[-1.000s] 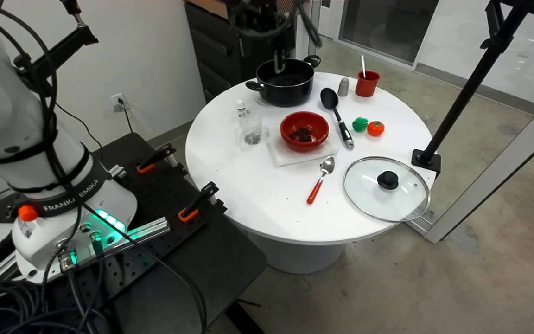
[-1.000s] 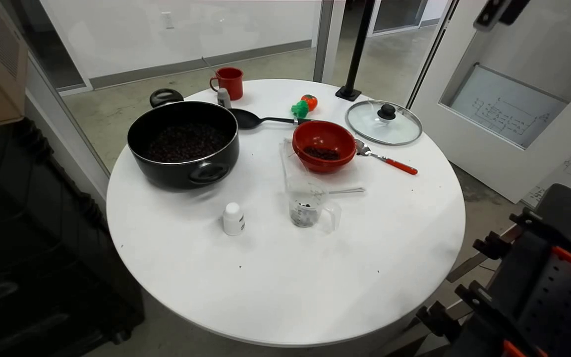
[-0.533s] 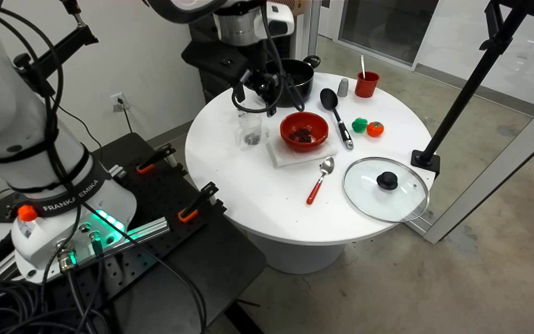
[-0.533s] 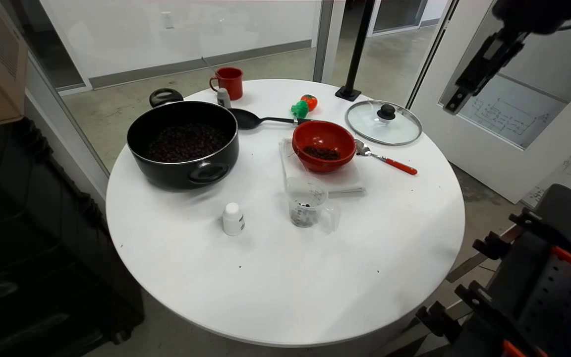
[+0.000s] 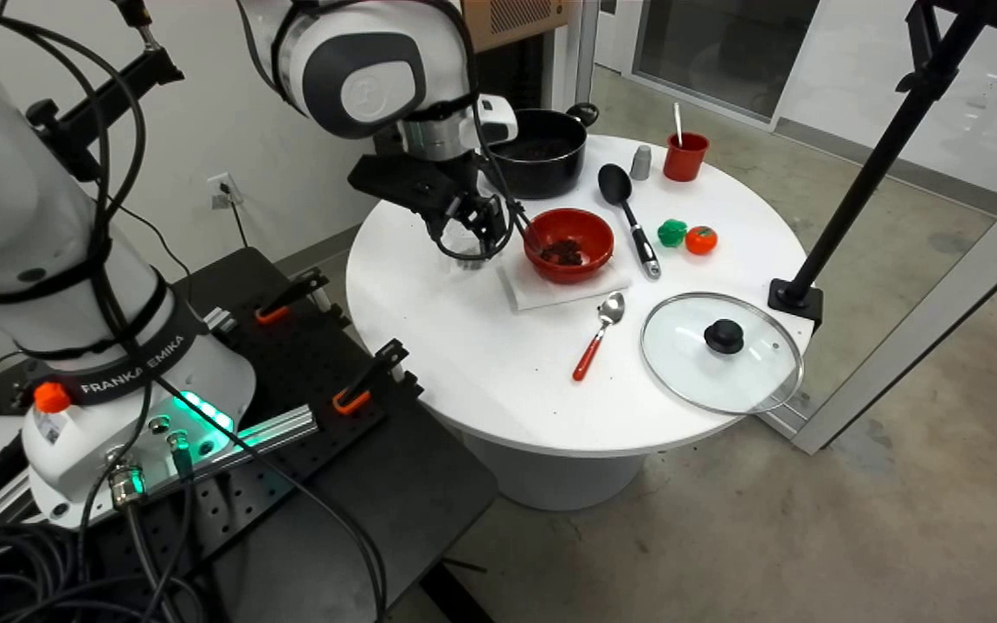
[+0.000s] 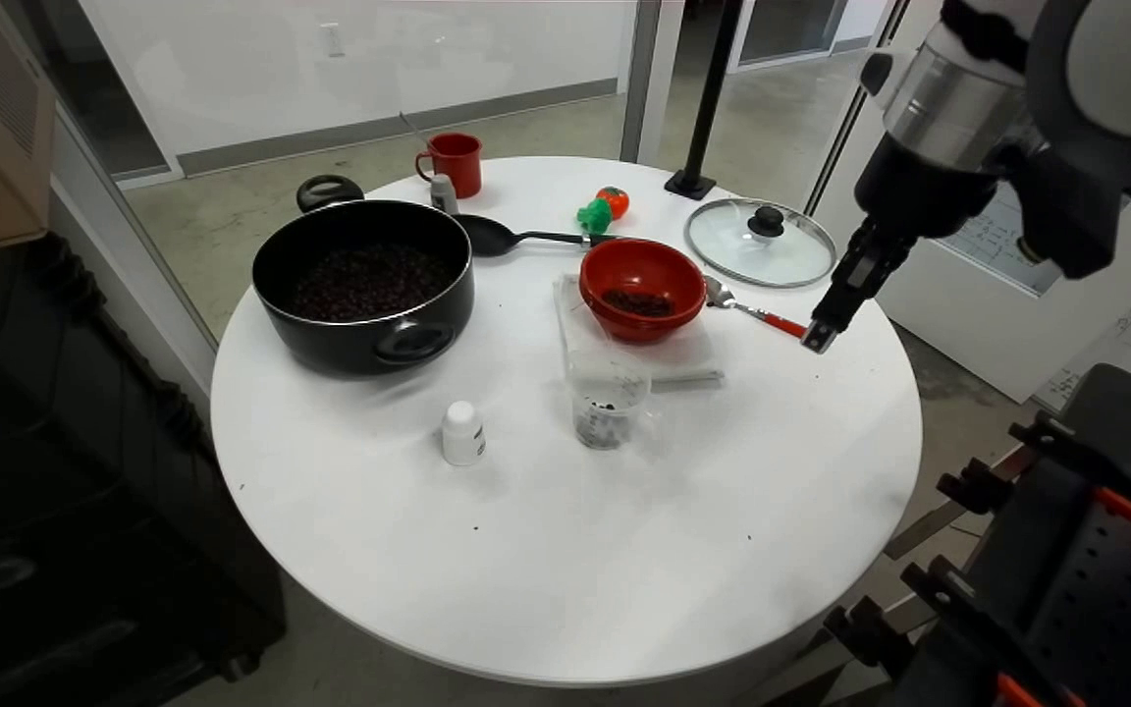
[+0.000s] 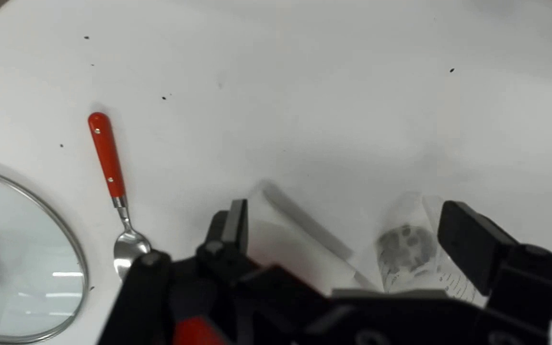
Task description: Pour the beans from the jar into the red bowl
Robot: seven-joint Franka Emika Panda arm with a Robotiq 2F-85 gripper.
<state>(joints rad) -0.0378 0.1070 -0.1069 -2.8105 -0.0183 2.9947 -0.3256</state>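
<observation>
The wrist view shows the end effector (image 7: 345, 220) with its fingers spread wide, grasping nothing, and the jar (image 7: 406, 247) sits off toward the right-hand finger, partly behind it, rather than midway. In an exterior view the jar stands upright on the surface (image 6: 565, 570), to the near side of the red bowl (image 6: 639, 263) and right of a white bottle (image 6: 462, 432). From where I stand, my worry is that a straight descent could set a finger on the rim and topple the jar; its clear walls make the edge easy to misjudge. Later, a hasty tilt could throw its beans (image 6: 603, 428) past the bowl onto the folded cloth (image 6: 688, 355) beneath it. The jar looks thin and faintly grey, plastic at a guess, tapering toward its base, with printed markings, what seems a clear handle on its right, and only a shallow dark layer at the bottom.
</observation>
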